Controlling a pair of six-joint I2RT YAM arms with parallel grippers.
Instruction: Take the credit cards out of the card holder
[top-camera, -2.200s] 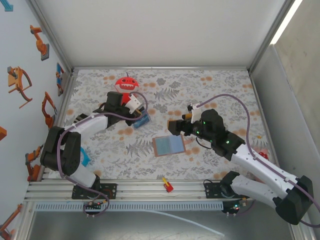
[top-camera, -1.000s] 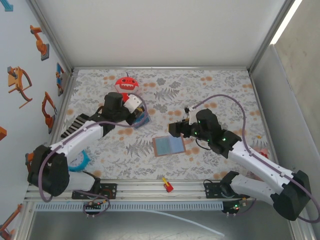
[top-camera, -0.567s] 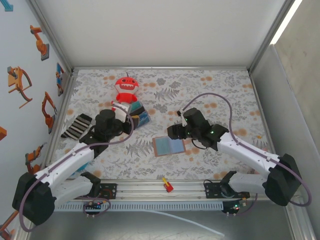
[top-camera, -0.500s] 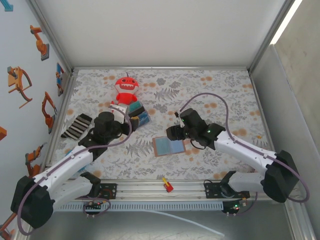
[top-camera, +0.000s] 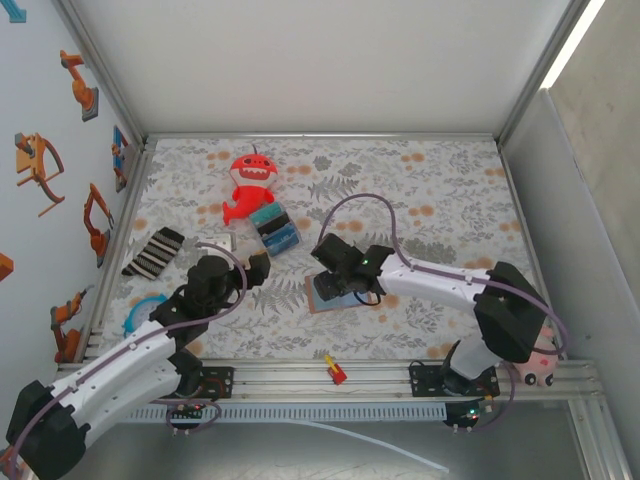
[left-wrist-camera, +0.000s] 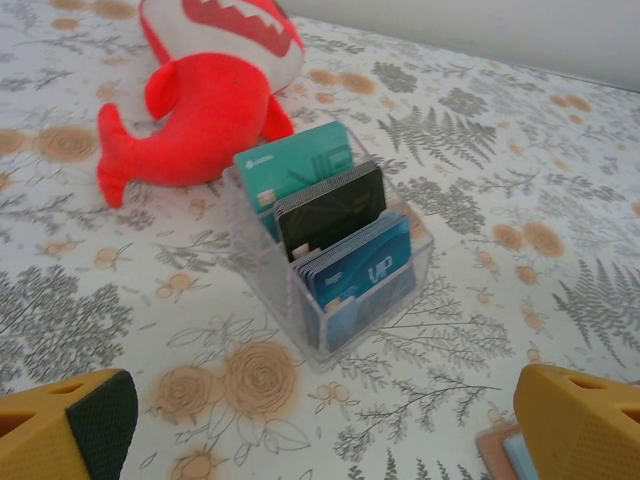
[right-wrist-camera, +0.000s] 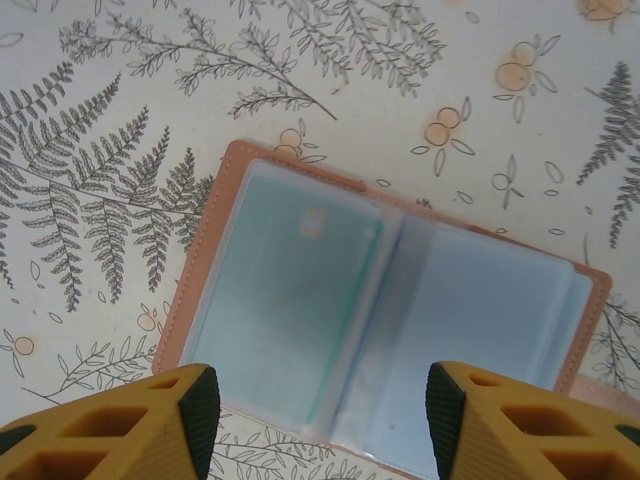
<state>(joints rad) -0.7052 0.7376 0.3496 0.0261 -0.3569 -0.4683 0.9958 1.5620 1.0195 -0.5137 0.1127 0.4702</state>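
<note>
The card holder (right-wrist-camera: 400, 300) lies spread open and flat on the flowered table cloth (top-camera: 450, 190), a little below the middle of the overhead view. Its tan rim frames two pale blue-grey clear sleeves. Seen from the right wrist, a pale green card (right-wrist-camera: 290, 290) sits tucked in the left sleeve with a small chip mark near its top. The right sleeve is hazy, and I can't tell what it holds. The right gripper (right-wrist-camera: 320, 400) hangs directly over the holder, its yellow fingers (right-wrist-camera: 130, 425) partly open along the bottom of that frame. One finger is by the holder's lower left corner and the other is over the lower edge of the right sleeve. Whether the black pads touch it I can't tell. From overhead, the right arm stretches across from the lower right, and its black wrist covers the upper part of the holder. The left gripper (left-wrist-camera: 322, 400) sits to the left of the holder and apart from it, fingers wide and holding nothing. Its wrist view faces a clear plastic rack (left-wrist-camera: 300, 310) with cards standing upright in it: a teal card (left-wrist-camera: 295, 175) at the back, a black card (left-wrist-camera: 330, 210) in the middle and blue cards (left-wrist-camera: 360, 265) in front. A red plush shark (left-wrist-camera: 210, 90) lies just behind the rack, in the upper left of that frame. At the left of the overhead view are a striped sock (top-camera: 153, 250) and, below it, a teal ring (top-camera: 140, 303).
</note>
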